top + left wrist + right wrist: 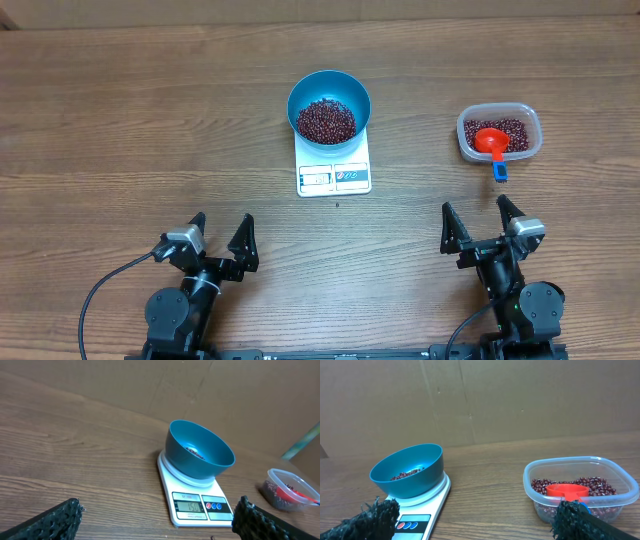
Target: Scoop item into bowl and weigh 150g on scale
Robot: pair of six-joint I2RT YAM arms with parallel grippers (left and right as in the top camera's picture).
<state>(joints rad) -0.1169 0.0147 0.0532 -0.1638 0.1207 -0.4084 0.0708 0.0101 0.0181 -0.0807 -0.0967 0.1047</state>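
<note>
Nearest me, my left gripper (221,232) and right gripper (477,222) are raised at the table's near edge, black ribbed jaws splayed wide, holding nothing. Past them, on the grained wooden table (120,120), lies the flat white rectangular scale (334,178); its display (190,506) reads what looks like 150. The smooth round blue bowl (303,92) stands on it, carrying a loose heap of tiny red-brown beans (325,121). Off right, well apart, a clear rounded plastic tub (463,130) holds more beans and 1 red scoop (490,140).

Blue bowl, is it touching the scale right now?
Touching. The left wrist view shows the blue bowl resting on the scale, with no gap beneath it.
</note>
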